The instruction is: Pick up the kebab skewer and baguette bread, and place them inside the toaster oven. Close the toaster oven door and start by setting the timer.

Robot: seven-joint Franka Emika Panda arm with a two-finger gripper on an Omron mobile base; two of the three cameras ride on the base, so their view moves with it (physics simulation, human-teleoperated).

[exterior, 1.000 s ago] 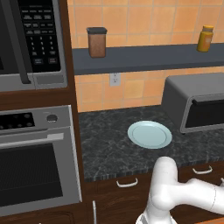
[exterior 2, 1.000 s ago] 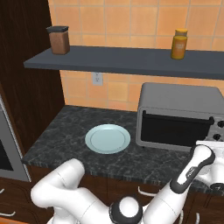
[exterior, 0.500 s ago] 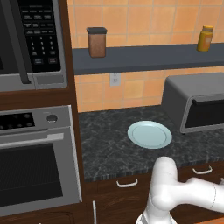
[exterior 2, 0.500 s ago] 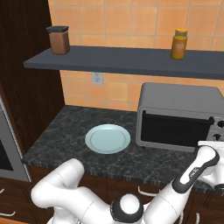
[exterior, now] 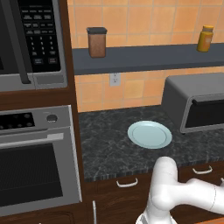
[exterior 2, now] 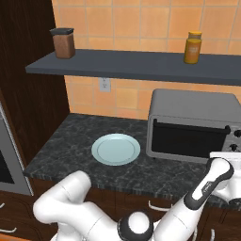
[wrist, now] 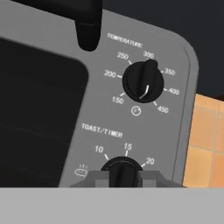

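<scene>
The toaster oven (exterior 2: pixel 193 122) stands on the right of the dark counter, and its door (exterior 2: pixel 188 140) is closed. The same oven appears at the right edge of the left base view (exterior: pixel 197 105). In the hand view I am close to its control panel. My gripper (wrist: pixel 124 178) is shut on the toast/timer knob (wrist: pixel 123 168), with a fingertip on each side of it. From the right base view my hand (exterior 2: pixel 225 162) sits at the oven's right front. The kebab skewer and baguette bread are hidden from view.
The temperature knob (wrist: pixel 143 81) sits above the timer knob. A pale blue plate (exterior 2: pixel 116 149) lies on the counter left of the oven. A shelf (exterior 2: pixel 141 66) carries a brown jar (exterior 2: pixel 63 43) and an orange bottle (exterior 2: pixel 192 47). Microwave (exterior: pixel 30 41) and wall oven (exterior: pixel 37 162) stand at the left.
The jaws have closed since a second ago. The hand has stayed at the oven's right front, and the plate and oven have not moved.
</scene>
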